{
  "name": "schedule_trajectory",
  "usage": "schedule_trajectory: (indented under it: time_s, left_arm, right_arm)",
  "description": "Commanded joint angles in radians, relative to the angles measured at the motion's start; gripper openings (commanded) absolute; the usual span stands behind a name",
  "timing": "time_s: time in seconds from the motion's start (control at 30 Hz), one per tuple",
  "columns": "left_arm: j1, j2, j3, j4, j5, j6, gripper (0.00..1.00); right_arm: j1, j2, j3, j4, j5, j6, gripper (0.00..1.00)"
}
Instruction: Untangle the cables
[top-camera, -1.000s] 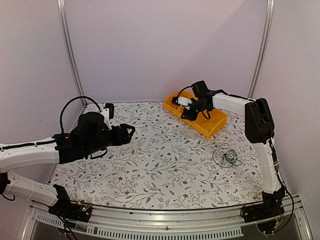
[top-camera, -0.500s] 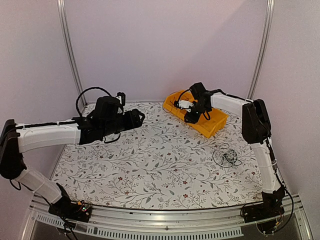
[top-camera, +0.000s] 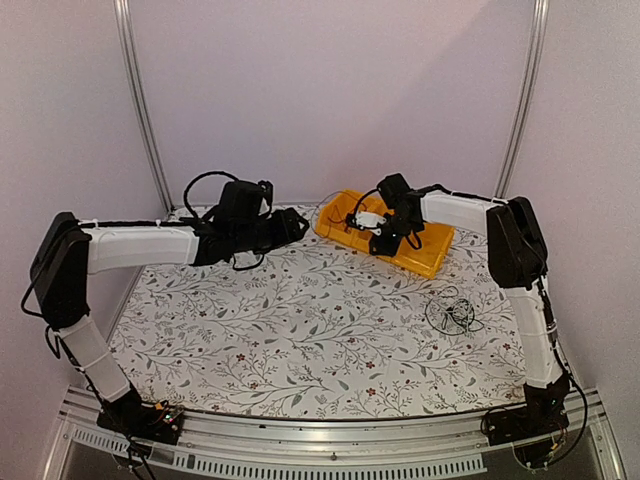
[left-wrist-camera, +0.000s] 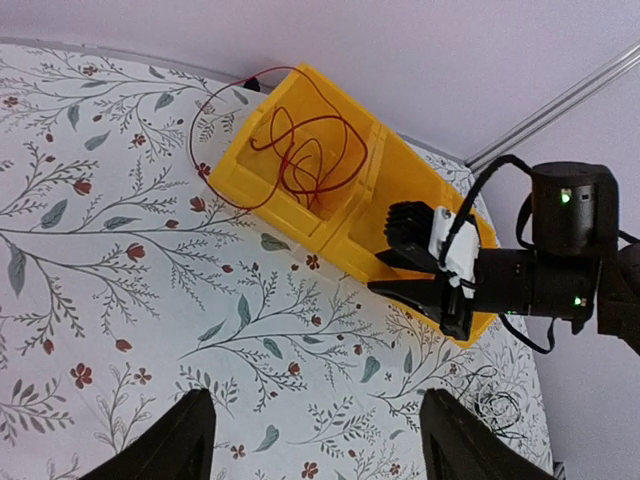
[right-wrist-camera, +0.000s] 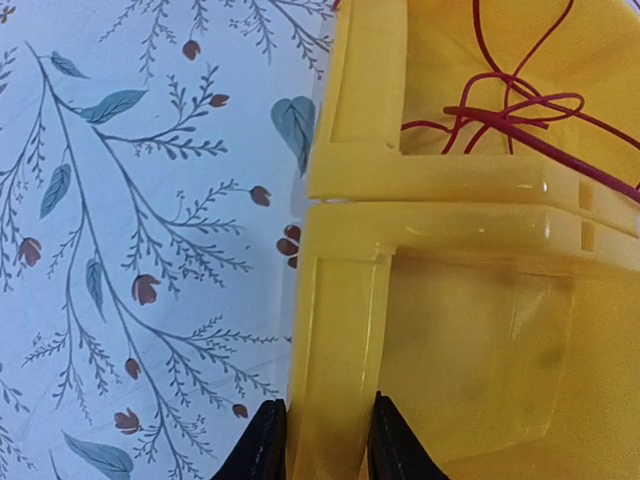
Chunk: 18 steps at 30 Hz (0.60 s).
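Floral-print table (top-camera: 300, 340) under lilac walls. Left gripper (top-camera: 297, 227) spread wide, empty. Red cable (left-wrist-camera: 310, 150) coiled in yellow bin (left-wrist-camera: 270, 195), right gripper (right-wrist-camera: 320, 445) clamped on its wall. Farther right, on the table, the cables (top-camera: 452, 312): likely light, limp, snag-prone; best pinched at an outer loop. Thin, dark and pale, loosely tangled.

Yellow bin (top-camera: 430, 252) at far edge, floral-patterned table (top-camera: 300, 330)

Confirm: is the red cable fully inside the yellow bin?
No. The red cable mostly coils in the yellow bin, but one loop spills over its rim.
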<state>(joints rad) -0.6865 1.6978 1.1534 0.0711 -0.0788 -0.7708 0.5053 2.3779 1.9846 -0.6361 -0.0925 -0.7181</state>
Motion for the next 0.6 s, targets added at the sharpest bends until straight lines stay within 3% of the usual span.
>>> schedule_trajectory:
  time_s: [0.0, 0.1, 0.23, 0.4, 0.57]
  left_arm:
    - [0.063, 0.052, -0.039, 0.063, 0.067, -0.093, 0.72]
    - [0.092, 0.085, -0.096, 0.144, 0.122, -0.15, 0.69]
    - [0.121, 0.153, -0.09, 0.203, 0.104, -0.07, 0.68]
    - [0.174, 0.328, 0.06, 0.214, 0.202, 0.046, 0.68]
    - [0.216, 0.488, 0.215, 0.182, 0.241, 0.044, 0.63]
  right_arm:
    - [0.021, -0.107, -0.139, -0.056, -0.07, -0.004, 0.27]
    - [0.022, -0.148, -0.179, -0.047, -0.081, 0.008, 0.28]
    - [0.025, -0.165, -0.182, -0.071, -0.1, 0.02, 0.28]
    - [0.027, -0.176, -0.207, -0.079, -0.108, 0.023, 0.29]
    - [0.027, -0.184, -0.233, -0.074, -0.111, 0.027, 0.3]
